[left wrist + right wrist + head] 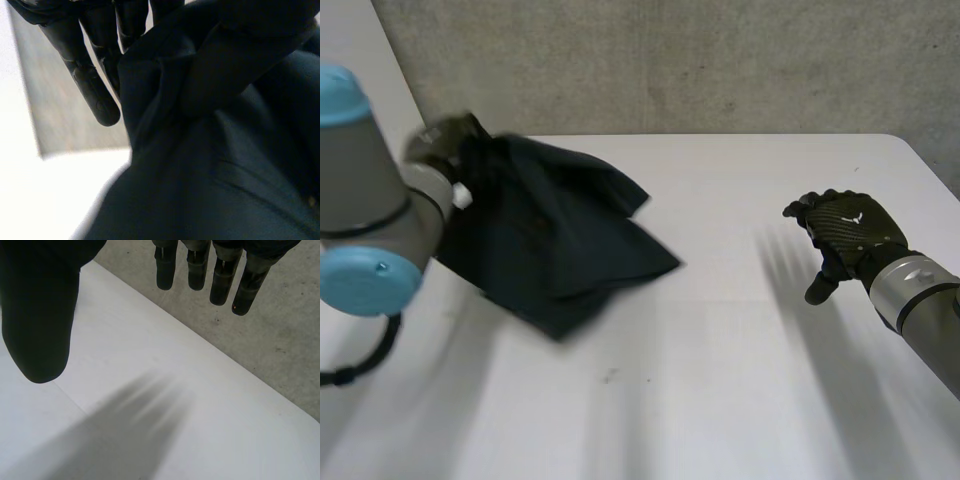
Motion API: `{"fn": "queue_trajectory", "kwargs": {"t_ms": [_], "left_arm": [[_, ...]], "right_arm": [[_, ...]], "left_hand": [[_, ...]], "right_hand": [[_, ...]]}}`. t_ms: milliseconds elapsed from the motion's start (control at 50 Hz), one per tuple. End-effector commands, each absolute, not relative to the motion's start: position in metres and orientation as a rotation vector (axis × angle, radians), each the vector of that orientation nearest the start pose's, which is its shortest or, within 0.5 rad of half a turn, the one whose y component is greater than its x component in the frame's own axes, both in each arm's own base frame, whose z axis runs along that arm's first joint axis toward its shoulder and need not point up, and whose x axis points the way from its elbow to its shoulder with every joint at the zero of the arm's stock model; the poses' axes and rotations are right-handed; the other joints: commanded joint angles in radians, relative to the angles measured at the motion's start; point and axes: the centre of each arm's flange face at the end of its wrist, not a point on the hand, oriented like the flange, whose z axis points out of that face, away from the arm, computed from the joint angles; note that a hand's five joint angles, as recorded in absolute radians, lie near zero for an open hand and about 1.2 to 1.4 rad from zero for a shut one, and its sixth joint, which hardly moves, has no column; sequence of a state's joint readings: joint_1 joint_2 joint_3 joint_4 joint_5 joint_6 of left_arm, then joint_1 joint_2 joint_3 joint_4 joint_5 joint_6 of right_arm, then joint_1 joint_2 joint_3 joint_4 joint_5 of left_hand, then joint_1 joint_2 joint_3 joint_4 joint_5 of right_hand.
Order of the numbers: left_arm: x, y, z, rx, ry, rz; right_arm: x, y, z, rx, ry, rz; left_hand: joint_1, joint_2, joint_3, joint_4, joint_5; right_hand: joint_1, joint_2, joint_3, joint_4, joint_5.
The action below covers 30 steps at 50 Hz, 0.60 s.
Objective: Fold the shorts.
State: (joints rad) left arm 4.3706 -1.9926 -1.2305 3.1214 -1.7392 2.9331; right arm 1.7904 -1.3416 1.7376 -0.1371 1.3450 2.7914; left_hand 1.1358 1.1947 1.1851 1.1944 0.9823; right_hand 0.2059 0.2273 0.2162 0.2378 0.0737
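The shorts [555,240], dark and bunched, are at the upper left of the frame above the table [720,380]. The left hand [445,135] seems to pinch them. The right hand [845,235], at middle right, has straight fingers and holds nothing.

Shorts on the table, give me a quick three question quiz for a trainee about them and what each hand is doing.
1. True or false: the right hand holds the shorts.
2. Which hand grips the shorts? A) the left hand B) the right hand C) both hands
3. Fill in: the right hand, fingers straight, hangs over the bare white ___.
Key: 1 false; 2 A; 3 table.
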Motion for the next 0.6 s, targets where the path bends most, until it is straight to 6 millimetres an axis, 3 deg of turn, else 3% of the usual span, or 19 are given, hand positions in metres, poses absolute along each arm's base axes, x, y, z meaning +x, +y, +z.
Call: {"fn": "queue_trajectory", "kwargs": {"t_ms": [20,80,140,160,220,240,300,320,360,400,500,600], "left_arm": [[-0.282,-0.308,0.31,0.362,2.231,-2.533],[-0.314,-0.287,0.315,0.536,2.141,-2.643],[-0.36,-0.256,0.299,0.823,2.064,-2.719],[-0.381,-0.24,0.281,1.003,2.048,-2.708],[-0.405,-0.214,0.254,1.271,2.026,-2.661],[-0.416,-0.196,0.238,1.449,2.027,-2.596],[-0.42,-0.172,0.213,1.666,2.069,-2.438],[-0.419,-0.159,0.2,1.778,2.094,-2.321],[-0.415,-0.152,0.191,1.839,2.106,-2.228],[-0.41,-0.144,0.187,1.902,2.077,-2.151],[-0.404,-0.139,0.183,1.946,2.03,-2.095],[-0.394,-0.139,0.208,1.881,2.012,-2.163]], "right_arm": [[0.218,-0.274,0.198,-0.883,2.249,-1.845],[0.218,-0.273,0.197,-0.884,2.253,-1.84],[0.216,-0.273,0.196,-0.878,2.261,-1.835],[0.216,-0.273,0.196,-0.877,2.263,-1.834],[0.214,-0.274,0.196,-0.869,2.271,-1.838],[0.214,-0.274,0.196,-0.869,2.27,-1.84],[0.213,-0.275,0.198,-0.864,2.272,-1.848],[0.213,-0.275,0.198,-0.862,2.271,-1.853],[0.212,-0.276,0.2,-0.859,2.268,-1.862],[0.212,-0.277,0.202,-0.856,2.266,-1.871],[0.204,-0.286,0.206,-0.825,2.28,-1.904],[0.195,-0.293,0.211,-0.792,2.292,-1.938]], "left_hand": [[0.26,0.202,0.211,0.202,0.239],[0.26,0.202,0.211,0.202,0.239],[0.26,0.202,0.211,0.202,0.239],[0.26,0.202,0.211,0.202,0.239],[0.26,0.202,0.211,0.202,0.239],[0.243,0.185,0.194,0.185,0.222],[-0.157,-0.216,-0.207,-0.216,-0.178],[-0.461,-0.52,-0.511,-0.52,-0.482],[-0.634,-0.693,-0.683,-0.692,-0.655],[-0.737,-0.796,-0.786,-0.795,-0.758],[-0.746,-0.805,-0.795,-0.805,-0.767],[-0.746,-0.805,-0.795,-0.805,-0.767]], "right_hand": [[-0.031,-0.053,-0.042,-0.063,-0.074],[-0.031,-0.053,-0.042,-0.063,-0.074],[-0.031,-0.053,-0.042,-0.063,-0.074],[-0.031,-0.053,-0.042,-0.063,-0.074],[-0.031,-0.053,-0.042,-0.063,-0.074],[-0.031,-0.053,-0.042,-0.063,-0.074],[-0.031,-0.053,-0.042,-0.063,-0.074],[-0.031,-0.053,-0.042,-0.063,-0.074],[-0.031,-0.053,-0.042,-0.063,-0.074],[-0.031,-0.053,-0.042,-0.063,-0.074],[-0.031,-0.053,-0.042,-0.063,-0.074],[-0.031,-0.053,-0.042,-0.063,-0.074]]}}
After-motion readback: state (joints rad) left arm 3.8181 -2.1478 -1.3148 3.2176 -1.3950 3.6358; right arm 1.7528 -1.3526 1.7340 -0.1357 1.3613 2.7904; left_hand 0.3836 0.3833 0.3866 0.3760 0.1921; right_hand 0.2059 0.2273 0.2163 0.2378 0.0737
